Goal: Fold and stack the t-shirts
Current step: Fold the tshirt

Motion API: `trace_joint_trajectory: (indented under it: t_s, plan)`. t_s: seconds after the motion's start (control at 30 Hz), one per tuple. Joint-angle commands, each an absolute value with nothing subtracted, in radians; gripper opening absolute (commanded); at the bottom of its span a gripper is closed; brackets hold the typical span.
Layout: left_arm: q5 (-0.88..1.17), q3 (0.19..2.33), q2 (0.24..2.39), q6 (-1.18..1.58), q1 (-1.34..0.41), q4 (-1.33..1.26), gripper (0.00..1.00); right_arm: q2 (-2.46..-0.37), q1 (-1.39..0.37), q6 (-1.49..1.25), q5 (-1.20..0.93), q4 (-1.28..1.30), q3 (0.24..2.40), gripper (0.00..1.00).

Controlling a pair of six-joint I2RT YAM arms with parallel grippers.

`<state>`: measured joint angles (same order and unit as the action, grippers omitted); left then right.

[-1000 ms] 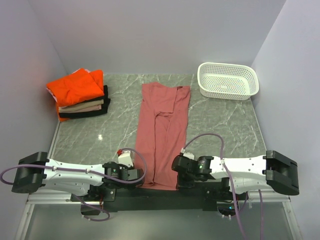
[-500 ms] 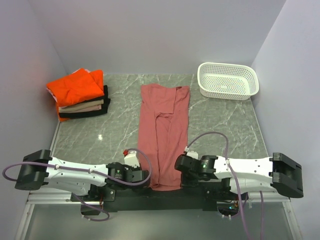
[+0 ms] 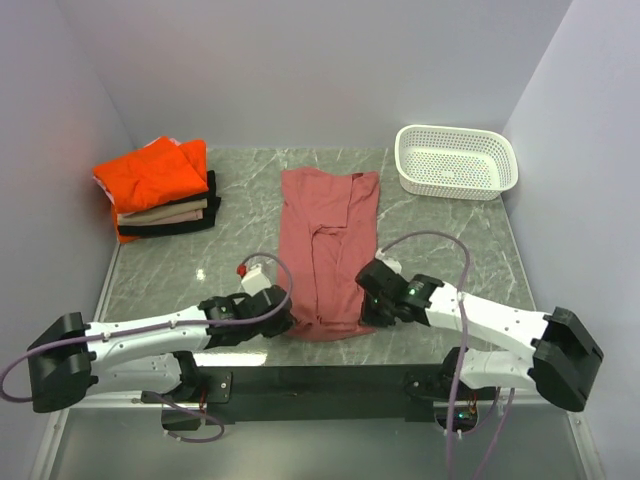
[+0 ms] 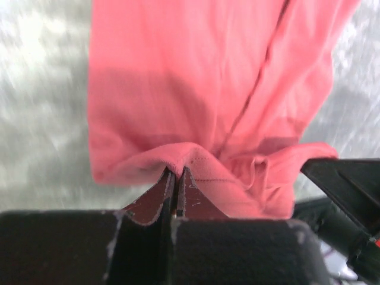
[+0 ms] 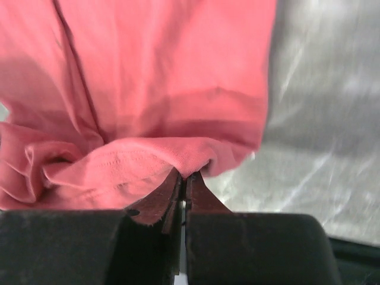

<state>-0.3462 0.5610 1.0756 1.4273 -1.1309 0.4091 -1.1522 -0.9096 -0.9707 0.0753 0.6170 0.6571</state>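
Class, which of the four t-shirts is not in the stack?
The dusty-red shirt, lying lengthwise mid-table, near hem pinched by the left claw and right claw. The orange shirt, beige shirt and black shirt sit folded in a far-left pile.

A grey marble-patterned tabletop (image 3: 450,250) with white veins forms the floor of the enclosure. Plain pale lavender walls close it in: the back wall (image 3: 300,70), left wall (image 3: 50,150) and right wall (image 3: 590,170). The light is soft and even, with one small glare spot (image 3: 201,273) and a larger one near the front edge on the stone.
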Motion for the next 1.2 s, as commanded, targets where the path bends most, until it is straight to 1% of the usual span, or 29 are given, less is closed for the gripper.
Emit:
trace_joint_trajectory:
  t_s: [0.0,0.07,0.33,0.6,0.87,1.17]
  plan:
    - [-0.327,0.591,1.100,1.267,-1.027,0.302,0.01,-1.235,-0.861,-0.838,0.118,0.574,0.738,0.00]
    - [-0.301,0.597,1.127,1.205,-0.965,0.252,0.01,-1.264,-0.835,-0.798,0.121,0.575,0.782,0.00]
    - [-0.239,0.704,1.288,1.013,-0.816,0.140,0.01,-1.393,-0.718,-0.684,0.103,0.542,0.882,0.00]
    - [-0.166,0.853,1.460,0.862,-0.678,0.100,0.01,-1.531,-0.609,-0.572,0.091,0.537,0.994,0.00]
    - [-0.130,0.969,1.608,0.776,-0.606,0.063,0.01,-1.655,-0.489,-0.482,0.071,0.560,1.150,0.00]
    - [-0.098,1.084,1.724,0.730,-0.554,0.067,0.01,-1.802,-0.439,-0.414,0.031,0.592,1.313,0.00]
